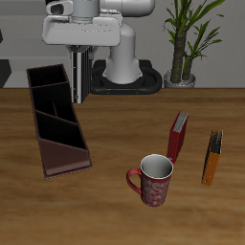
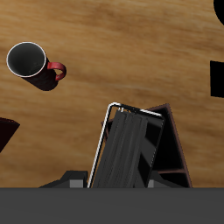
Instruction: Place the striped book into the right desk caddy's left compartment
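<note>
My gripper (image 1: 78, 53) is shut on the striped book (image 1: 78, 78), a thin book with grey and black stripes, and holds it upright above the front end of the right desk caddy (image 1: 63, 160). The caddy is a long dark brown box with inner dividers and a sloping end toward the table's front edge. In the wrist view the striped book (image 2: 127, 153) hangs below my gripper (image 2: 120, 182), over the caddy's black inside (image 2: 172, 131). Which compartment lies under the book I cannot tell.
A red patterned mug (image 1: 153, 179) stands near the table's front edge and shows in the wrist view (image 2: 28, 59). A red book (image 1: 178, 136) and an orange book (image 1: 211, 156) stand upright beyond it. A potted plant (image 1: 184, 43) is at the back.
</note>
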Controlling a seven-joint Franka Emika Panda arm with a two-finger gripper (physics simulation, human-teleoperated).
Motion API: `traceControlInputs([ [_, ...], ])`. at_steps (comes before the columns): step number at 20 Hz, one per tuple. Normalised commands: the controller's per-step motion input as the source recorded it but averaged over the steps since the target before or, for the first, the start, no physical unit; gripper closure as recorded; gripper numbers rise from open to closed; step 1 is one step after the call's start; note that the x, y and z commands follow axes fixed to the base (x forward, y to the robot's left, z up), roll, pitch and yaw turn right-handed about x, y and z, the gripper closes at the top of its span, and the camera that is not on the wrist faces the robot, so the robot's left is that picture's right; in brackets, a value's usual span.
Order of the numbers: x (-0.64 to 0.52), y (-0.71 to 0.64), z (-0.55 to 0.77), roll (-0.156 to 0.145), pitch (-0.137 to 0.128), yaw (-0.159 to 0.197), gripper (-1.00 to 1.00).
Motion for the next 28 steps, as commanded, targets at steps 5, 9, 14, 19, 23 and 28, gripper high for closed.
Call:
traceControlInputs([
  [5,-0.14,-0.20,-0.09,-0.017,-0.003,0.027,1.00],
  [9,-0.05,-0.25,0.02,-0.038,-0.012,0.002,1.00],
  [14,0.03,-0.15,-0.01,-0.038,-0.013,-0.013,1.00],
  [19,0.04,-0.10,-0.06,-0.020,0.000,-0.012,1.00],
  [23,0.05,-0.14,-0.14,-0.027,0.022,-0.033,1.00],
  [28,0.04,-0.08,-0.11,-0.021,0.014,-0.019,1.00],
])
